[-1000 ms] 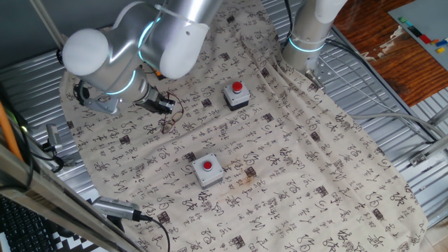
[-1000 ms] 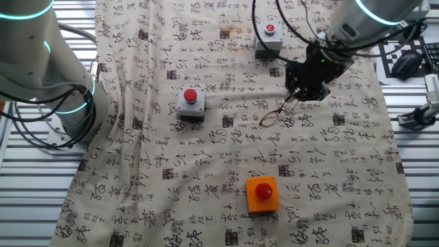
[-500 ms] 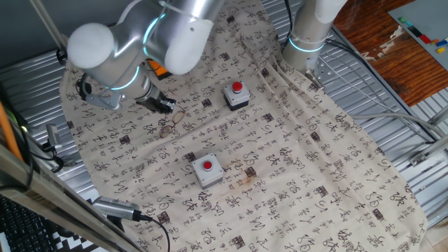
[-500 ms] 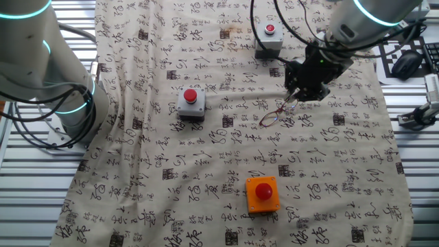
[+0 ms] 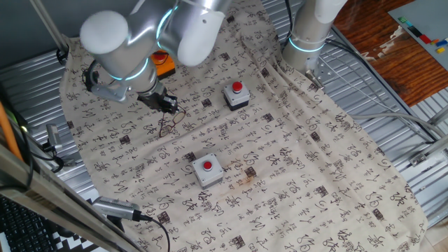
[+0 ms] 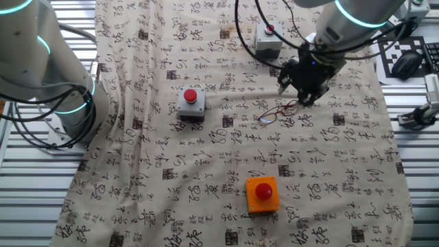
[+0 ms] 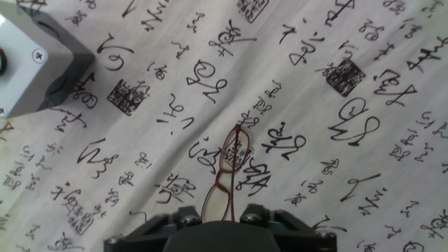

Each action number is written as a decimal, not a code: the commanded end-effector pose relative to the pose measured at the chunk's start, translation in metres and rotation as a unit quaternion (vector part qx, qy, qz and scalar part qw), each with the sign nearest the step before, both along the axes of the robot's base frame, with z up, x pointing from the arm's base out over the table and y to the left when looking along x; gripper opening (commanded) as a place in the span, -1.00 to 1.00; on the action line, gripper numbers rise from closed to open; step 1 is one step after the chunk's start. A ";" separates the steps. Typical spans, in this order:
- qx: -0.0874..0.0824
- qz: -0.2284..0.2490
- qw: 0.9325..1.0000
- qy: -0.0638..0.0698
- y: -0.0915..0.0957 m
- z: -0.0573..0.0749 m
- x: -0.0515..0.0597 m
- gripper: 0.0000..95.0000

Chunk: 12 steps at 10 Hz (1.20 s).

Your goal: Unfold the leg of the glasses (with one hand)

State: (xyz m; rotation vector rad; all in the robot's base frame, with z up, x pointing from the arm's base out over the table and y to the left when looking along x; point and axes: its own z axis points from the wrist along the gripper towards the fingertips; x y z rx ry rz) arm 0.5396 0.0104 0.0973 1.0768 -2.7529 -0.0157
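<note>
One fixed view: the glasses (image 5: 168,123) lie on the cloth-covered tabletop (image 5: 294,168) under the gripper (image 5: 168,105).

Other fixed view: one thin leg looks partly swung out.

Hand view: jaws are open above the frame; job unfinished.

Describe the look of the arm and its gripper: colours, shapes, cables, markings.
The arm is made of rounded silver-grey segments, with glowing cyan rings at the joints. The gripper is a compact black unit, and thin dark cables loop down to it from above. In the hand view only its black base with small screws shows at the bottom edge; no markings are readable.
</note>
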 end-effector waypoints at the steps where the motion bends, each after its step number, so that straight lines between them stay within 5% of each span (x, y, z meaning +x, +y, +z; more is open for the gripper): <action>1: 0.000 0.004 1.000 -0.006 -0.002 -0.002 0.002 0.20; 2: 0.001 0.005 1.000 -0.012 -0.003 -0.004 0.003 0.20; 3: 0.002 0.007 1.000 -0.019 -0.005 -0.007 0.005 -0.20; 5: 0.014 0.009 0.999 -0.028 -0.009 -0.012 0.008 -0.20; 10: 0.019 0.018 0.999 -0.025 -0.021 -0.020 -0.001 -0.20; 11: 0.018 0.016 0.999 -0.024 -0.021 -0.020 -0.001 -0.60; 12: 0.018 0.015 0.999 -0.024 -0.021 -0.019 -0.001 -0.60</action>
